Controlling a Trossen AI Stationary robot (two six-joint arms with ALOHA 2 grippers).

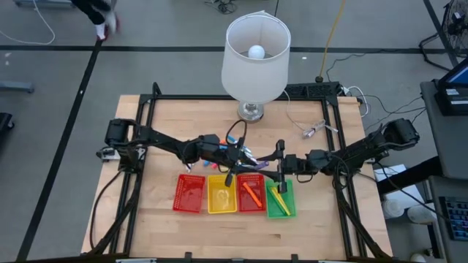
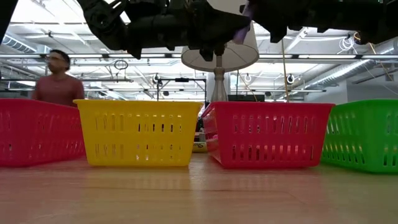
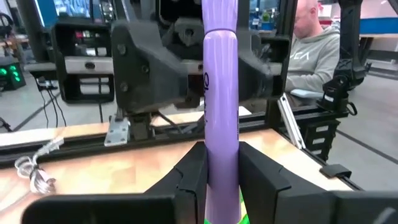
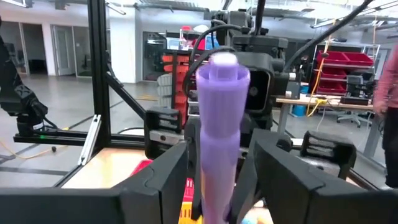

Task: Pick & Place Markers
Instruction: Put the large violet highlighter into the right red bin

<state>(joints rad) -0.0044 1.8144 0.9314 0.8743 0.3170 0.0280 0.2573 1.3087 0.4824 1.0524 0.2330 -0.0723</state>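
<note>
High view shows a pale wooden surface (image 1: 161, 226) with a black metal frame round it. A white lamp (image 1: 254, 58) with a round shade and a shiny foot stands at the far edge. On the near side of the lamp sit four plastic mesh trays in a row: a red tray (image 1: 189, 194), a yellow tray (image 1: 221, 195), a second red tray (image 1: 251, 194) and a green tray (image 1: 279, 200).

Both dark arms meet between the lamp and the trays. The left claw (image 3: 219, 180) pinches a smooth, round purple marker (image 3: 221, 112) between its two flat black fingers. The right claw (image 4: 214, 180) has its fingers on each side of the same purple marker, seen end-on there, but whether they press on it is hard to tell. In the high view the marker is only a tiny spot under the arms.

An orange marker (image 1: 251, 193) lies in the second red tray, and yellow markers (image 1: 280, 200) lie in the green tray. The yellow tray is empty.

Low view shows only the tray walls with their slots; the arms are cut off at the top. People show in the room beyond the lamp.
</note>
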